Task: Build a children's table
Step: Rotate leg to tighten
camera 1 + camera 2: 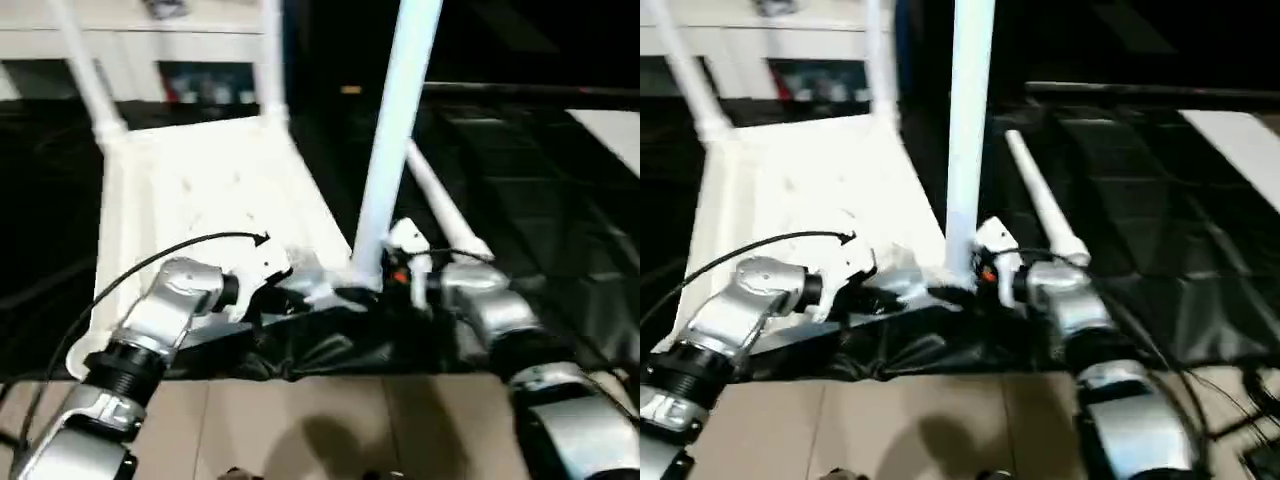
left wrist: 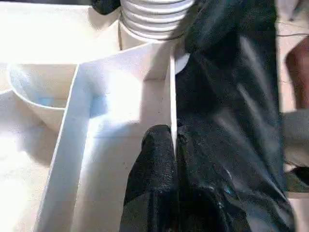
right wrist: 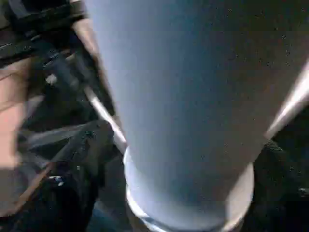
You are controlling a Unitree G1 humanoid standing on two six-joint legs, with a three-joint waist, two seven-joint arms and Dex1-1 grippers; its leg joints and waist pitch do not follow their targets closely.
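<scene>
Upturned children's table [image 1: 200,190] lying on dark sheeting [image 1: 520,200], three legs standing upright, a fourth leg [image 1: 1045,215] lying loose to the right; left gripper [image 2: 175,145] pinched shut on the tabletop's thin near edge; right gripper [image 3: 188,193] spread open around the near-right upright leg [image 1: 395,130].

A black sheet [image 1: 560,250] covers the floor, with bare tan floor [image 1: 300,420] nearer. The upturned white table top [image 1: 200,210] rests on the sheet. A loose white leg [image 1: 1045,215] lies on the sheet beside it.
</scene>
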